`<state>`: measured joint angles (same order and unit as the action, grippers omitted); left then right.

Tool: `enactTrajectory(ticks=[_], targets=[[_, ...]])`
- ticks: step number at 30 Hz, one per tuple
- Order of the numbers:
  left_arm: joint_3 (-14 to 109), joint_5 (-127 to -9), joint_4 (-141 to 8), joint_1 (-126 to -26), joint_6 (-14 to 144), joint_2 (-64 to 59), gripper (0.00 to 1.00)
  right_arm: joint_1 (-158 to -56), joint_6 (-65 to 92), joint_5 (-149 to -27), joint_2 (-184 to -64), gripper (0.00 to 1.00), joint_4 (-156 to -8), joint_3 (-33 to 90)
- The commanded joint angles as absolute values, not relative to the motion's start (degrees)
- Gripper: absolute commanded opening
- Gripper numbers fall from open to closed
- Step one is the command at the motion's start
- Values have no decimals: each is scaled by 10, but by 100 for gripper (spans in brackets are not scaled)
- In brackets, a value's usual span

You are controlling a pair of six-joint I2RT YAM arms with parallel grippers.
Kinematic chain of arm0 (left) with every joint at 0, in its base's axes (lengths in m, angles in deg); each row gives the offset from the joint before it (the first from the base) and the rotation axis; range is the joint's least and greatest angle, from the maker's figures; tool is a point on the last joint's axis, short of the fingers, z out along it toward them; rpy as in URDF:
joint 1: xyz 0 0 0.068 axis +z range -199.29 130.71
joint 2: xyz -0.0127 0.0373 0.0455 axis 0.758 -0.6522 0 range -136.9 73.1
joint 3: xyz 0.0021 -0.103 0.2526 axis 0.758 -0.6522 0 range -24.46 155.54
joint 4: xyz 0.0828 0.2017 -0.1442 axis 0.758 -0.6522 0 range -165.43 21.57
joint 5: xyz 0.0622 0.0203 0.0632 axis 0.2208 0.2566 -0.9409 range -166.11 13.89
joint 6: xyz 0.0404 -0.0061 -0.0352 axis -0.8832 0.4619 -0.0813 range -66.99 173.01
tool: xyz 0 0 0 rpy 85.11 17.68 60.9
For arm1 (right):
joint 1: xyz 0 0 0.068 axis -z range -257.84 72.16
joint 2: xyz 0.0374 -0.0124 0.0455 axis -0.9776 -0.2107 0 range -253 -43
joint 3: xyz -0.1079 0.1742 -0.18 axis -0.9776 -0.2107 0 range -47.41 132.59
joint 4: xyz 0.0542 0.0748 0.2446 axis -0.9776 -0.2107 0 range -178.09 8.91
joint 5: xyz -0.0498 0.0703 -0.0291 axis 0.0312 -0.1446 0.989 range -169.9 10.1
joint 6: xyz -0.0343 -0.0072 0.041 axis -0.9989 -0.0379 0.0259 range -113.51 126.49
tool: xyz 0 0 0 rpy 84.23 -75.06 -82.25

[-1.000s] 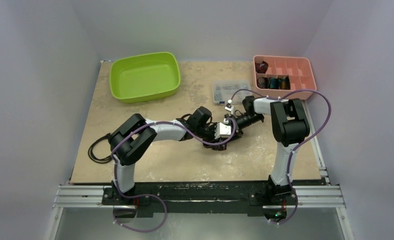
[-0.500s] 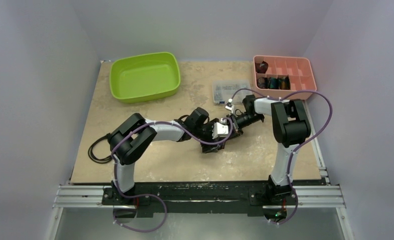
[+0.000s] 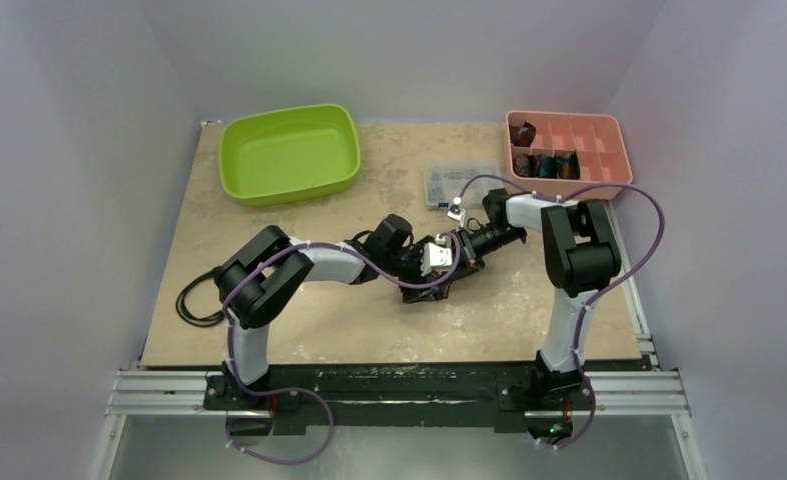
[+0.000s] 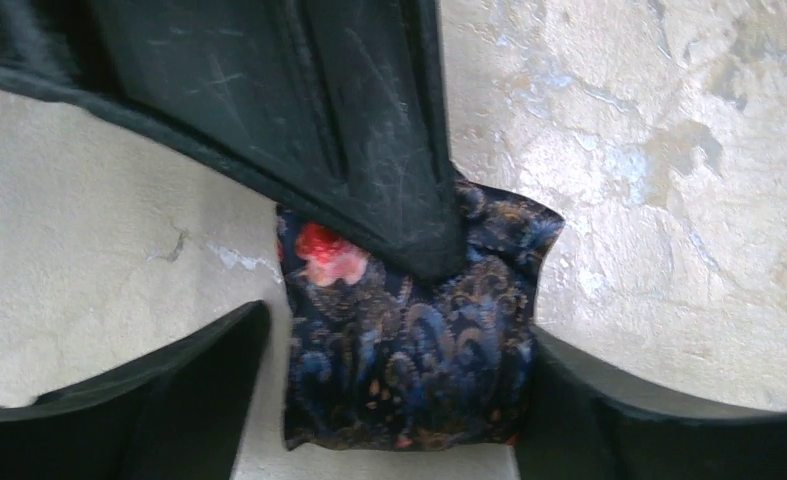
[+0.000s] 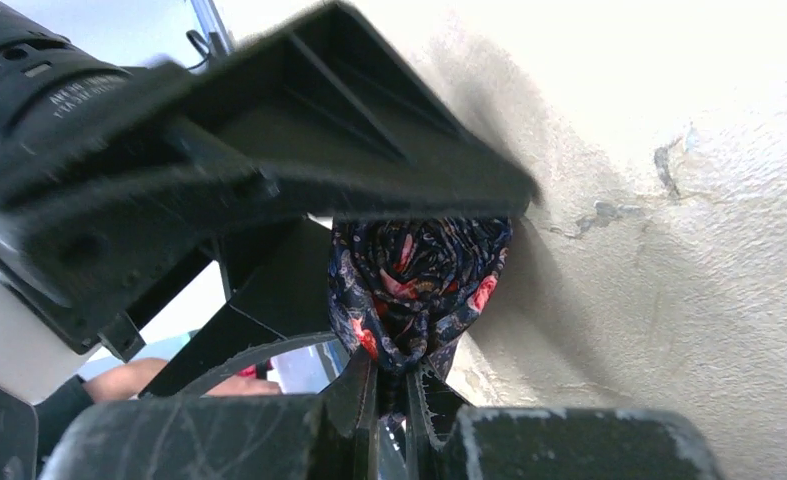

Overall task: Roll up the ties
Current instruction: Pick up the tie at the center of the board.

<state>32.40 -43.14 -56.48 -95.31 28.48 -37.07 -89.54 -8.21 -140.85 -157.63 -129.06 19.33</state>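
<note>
moved: over the last second the left gripper [image 4: 394, 330] let go, spread wide and backed off a touch toward 9 o'clock, while the right gripper [image 5: 391, 385] snapped closed.
left gripper: wide open now, fingers straddling the roll, gripping nothing.
right gripper: pinched tight on the dark paisley fabric tie [image 5: 419, 265] with red-pink flowers.
tie spot: coiled up, sitting roughly mid beige stone-look surface [image 3: 319, 330], a bit toward 3 o'clock.
progress: I'd say this one is basically rolled and just needs dropping in a slot.
pink compartment tray [image 3: 594, 130]: at 1 o'clock, four small rolled coils [image 3: 546, 166] in its 9 o'clock-side slots, the rest bare.
lime green plastic tub [image 3: 289, 150]: at 11 o'clock, nothing in it that I can see.
clear plastic box [image 3: 459, 183]: at 12 o'clock, small parts, not involved.
</note>
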Motion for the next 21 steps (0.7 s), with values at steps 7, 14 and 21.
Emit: enactTrajectory(ticks=[7, 14, 21], targets=[[314, -397, -613, -960, 274, -333, 96, -899, -85, -1386, -1518, 0, -1314, 243], [323, -391, -669, -905, 354, -238, 100, -856, -129, -1310, -1515, 0, -1399, 322], [304, -392, -744, -859, 321, -145, 100, -793, -172, -1236, -1500, 0, -1492, 502]])
